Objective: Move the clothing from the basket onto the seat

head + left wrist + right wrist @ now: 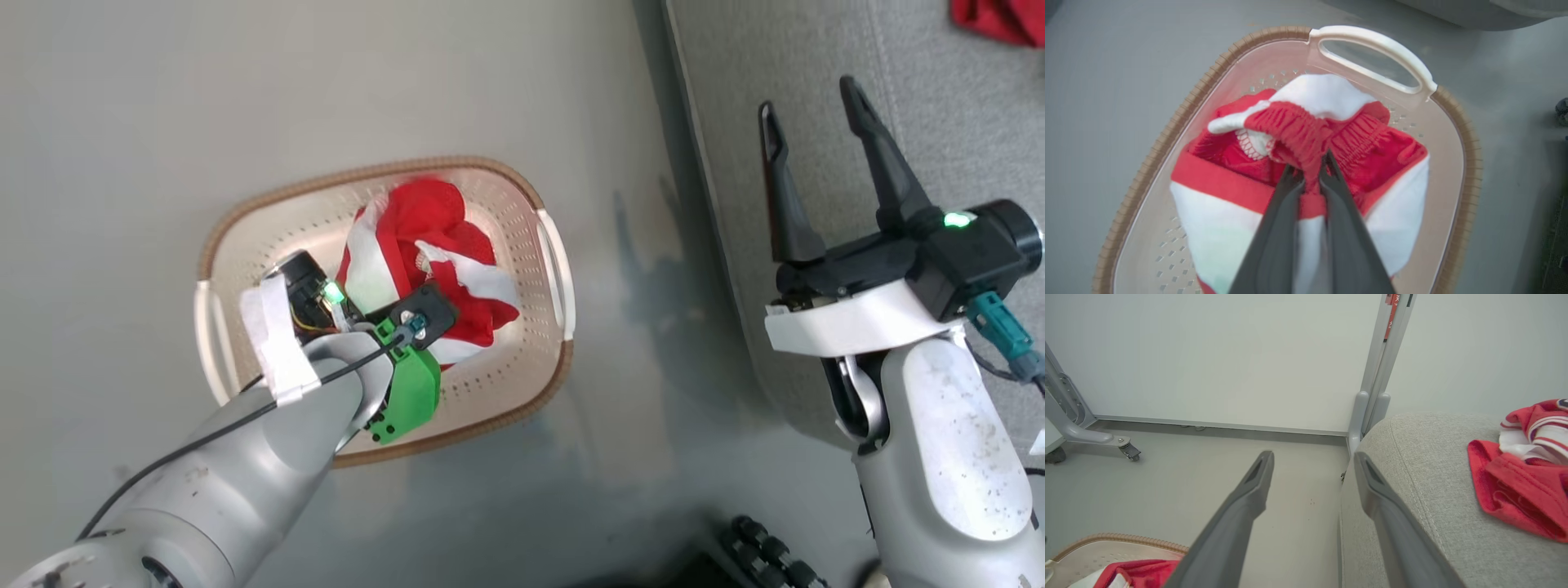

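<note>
- From the head camera: shows the basket (245,204) on the grey floor (122,122), near the seat (939,122) but apart from it. Holds one red-and-white garment (433,220) bunched inside, with the left forearm (269,425) reaching down over it.
- Same camera: finds the right claw (808,98) released, spread wide above the seat's edge and gripping nothing. Catches a second garment (1000,20) lying on the seat at the top right corner.
- From the left wrist: shows the left claw (1310,171) clenched on the basket garment's waistband (1298,130) (red, gathered, elastic-looking), tips pinched close with fabric between. Leaves the rest of the cloth within the basket rim.
- From the right wrist: shows the spread fingers (1241,506) over the floor and the seat's corner. Places the second garment on the cushion to the right, and a strip of basket rim and red cloth at the lower left.
</note>
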`<state>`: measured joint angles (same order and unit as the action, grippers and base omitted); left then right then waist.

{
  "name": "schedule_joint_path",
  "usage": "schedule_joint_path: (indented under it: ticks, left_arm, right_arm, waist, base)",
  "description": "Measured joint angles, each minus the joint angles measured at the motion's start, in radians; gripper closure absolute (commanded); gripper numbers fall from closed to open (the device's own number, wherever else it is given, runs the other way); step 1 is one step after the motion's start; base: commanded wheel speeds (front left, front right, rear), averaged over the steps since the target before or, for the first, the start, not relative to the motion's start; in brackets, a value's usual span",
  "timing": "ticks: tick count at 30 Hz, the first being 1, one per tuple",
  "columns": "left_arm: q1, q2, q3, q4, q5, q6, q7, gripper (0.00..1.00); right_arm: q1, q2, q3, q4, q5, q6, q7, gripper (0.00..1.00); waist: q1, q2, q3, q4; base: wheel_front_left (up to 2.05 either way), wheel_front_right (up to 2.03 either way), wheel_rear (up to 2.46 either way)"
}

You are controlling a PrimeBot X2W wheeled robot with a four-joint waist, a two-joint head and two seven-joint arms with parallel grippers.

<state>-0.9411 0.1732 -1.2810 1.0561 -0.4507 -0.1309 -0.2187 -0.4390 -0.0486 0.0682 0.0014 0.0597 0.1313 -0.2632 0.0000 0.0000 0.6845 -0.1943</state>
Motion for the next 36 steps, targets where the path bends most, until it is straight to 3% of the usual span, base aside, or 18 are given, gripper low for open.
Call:
schedule_joint_path:
  ticks: [8, 13, 26, 36]
  left_arm:
    - [0.030, -0.005, 0.017, -0.053, -0.074, 0.000, -0.040, 1.00]
    - [0.046, 0.014, 0.112, -0.190, -0.084, 0.005, -0.044, 1.00]
    - [0.169, 0.058, 0.349, -0.475, -0.003, 0.052, -0.044, 1.00]
    - [0.228, 0.047, 0.441, -0.614, 0.040, 0.052, -0.044, 1.00]
  right_arm:
    - [0.070, 0.000, -0.020, 0.035, -0.012, 0.000, 0.000, 0.00]
    - [0.113, 0.000, -0.031, 0.047, -0.016, 0.000, 0.000, 0.00]
    - [0.202, 0.000, -0.052, 0.067, -0.008, 0.000, 0.000, 0.00]
    - [0.253, 0.000, -0.056, 0.072, 0.004, 0.000, 0.000, 0.00]
  waist:
    - [0.0000, 0.0000, -0.145, 0.049]
    - [0.0000, 0.0000, -0.233, 0.079]
    - [-0.0001, 0.0000, -0.414, 0.125]
    - [-0.0001, 0.0000, -0.508, 0.141]
  base:
    - [0.00, 0.00, 0.00]
    - [0.00, 0.00, 0.00]
    - [0.00, 0.00, 0.00]
    - [0.00, 0.00, 0.00]
